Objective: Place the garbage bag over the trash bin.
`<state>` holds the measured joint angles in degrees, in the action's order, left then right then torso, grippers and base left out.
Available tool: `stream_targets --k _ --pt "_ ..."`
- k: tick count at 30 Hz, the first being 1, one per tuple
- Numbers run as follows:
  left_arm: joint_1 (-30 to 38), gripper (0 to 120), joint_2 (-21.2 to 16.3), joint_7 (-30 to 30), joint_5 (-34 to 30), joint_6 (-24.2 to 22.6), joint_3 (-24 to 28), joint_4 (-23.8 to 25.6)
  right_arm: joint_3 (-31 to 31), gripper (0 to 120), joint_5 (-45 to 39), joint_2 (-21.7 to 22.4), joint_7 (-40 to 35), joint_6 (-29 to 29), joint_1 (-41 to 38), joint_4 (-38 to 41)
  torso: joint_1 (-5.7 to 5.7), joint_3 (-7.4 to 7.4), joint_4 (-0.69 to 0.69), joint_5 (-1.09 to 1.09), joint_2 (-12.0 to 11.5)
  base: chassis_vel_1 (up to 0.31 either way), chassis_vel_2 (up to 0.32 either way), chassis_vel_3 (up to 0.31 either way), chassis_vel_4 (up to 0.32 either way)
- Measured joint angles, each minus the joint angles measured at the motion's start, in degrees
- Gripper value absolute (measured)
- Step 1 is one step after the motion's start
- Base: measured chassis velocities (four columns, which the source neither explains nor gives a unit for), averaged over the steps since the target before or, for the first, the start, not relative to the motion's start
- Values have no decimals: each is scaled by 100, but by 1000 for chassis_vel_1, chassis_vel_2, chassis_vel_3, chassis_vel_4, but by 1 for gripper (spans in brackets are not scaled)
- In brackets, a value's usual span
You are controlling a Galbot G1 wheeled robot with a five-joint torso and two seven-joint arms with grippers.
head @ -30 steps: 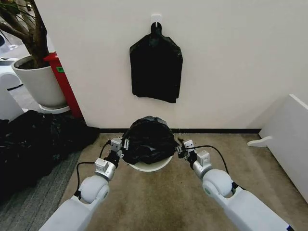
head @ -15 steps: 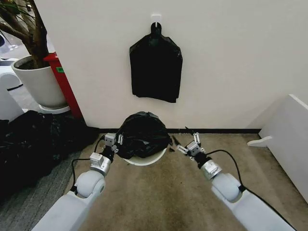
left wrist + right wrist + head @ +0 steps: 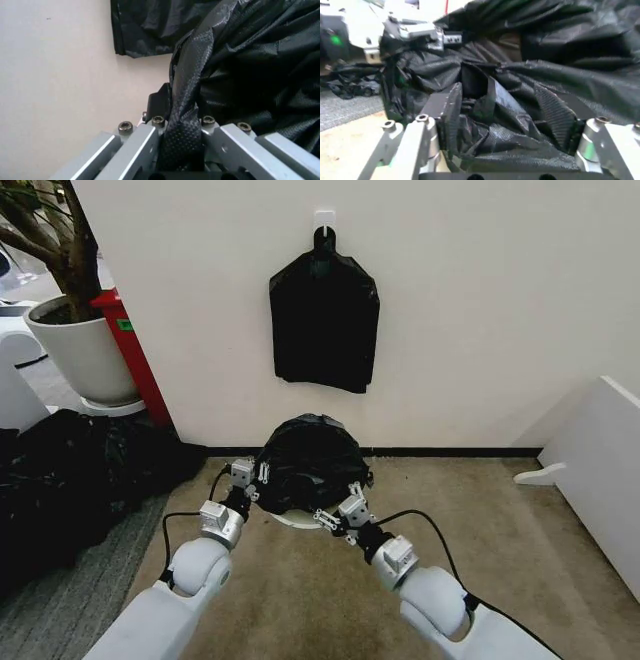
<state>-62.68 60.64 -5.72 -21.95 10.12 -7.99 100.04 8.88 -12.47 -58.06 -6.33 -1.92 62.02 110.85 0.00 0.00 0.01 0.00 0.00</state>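
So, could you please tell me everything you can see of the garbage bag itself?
The garbage bag is thin, glossy, crinkled black plastic, bunched in a loose mound over the trash bin, whose cream rim peeks out at the near side. The left gripper is shut on a twisted fold of it at the bag's left edge; the right gripper is open at its near right side, with bag folds lying between its fingers.

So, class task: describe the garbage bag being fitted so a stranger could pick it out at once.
Start at the white wall; on the carpet at its foot stands the trash bin. The garbage bag is the crinkly black plastic mounded over it, between the two grippers. Unlike the flat bundle hanging on the wall or the heap beside the carpet, it covers the bin.
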Motion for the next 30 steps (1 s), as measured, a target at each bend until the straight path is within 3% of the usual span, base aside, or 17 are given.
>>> stream_targets --k 7,13,17,19,27,30 --pt "44 3 4 0 -2 -6 32 -17 10 31 9 -49 -108 -372 -44 -58 0 0 0 0 0 0 0 0 0" --pt "39 3 16 0 -6 -14 37 7 10 26 49 -107 -195 -472 -63 -77 0 0 0 0 0 0 0 0 0" --pt "8 3 18 1 -17 -17 22 25 -7 11 97 -90 -193 -423 -43 -83 0 0 -1 0 0 0 0 0 0" --pt "-5 3 13 1 -32 -18 1 43 -35 2 136 -67 -131 -263 -29 -112 0 0 0 0 0 0 0 0 0" --pt "25 3 -28 -61 -251 -89 -99 85 -157 0 331 87 362 675 68 -345 0 0 0 0 0 0 0 0 0" --pt "66 3 -56 -118 -492 -190 -175 140 -304 0 624 184 896 1500 113 -756 0 0 -1 0 0 0 0 0 0"
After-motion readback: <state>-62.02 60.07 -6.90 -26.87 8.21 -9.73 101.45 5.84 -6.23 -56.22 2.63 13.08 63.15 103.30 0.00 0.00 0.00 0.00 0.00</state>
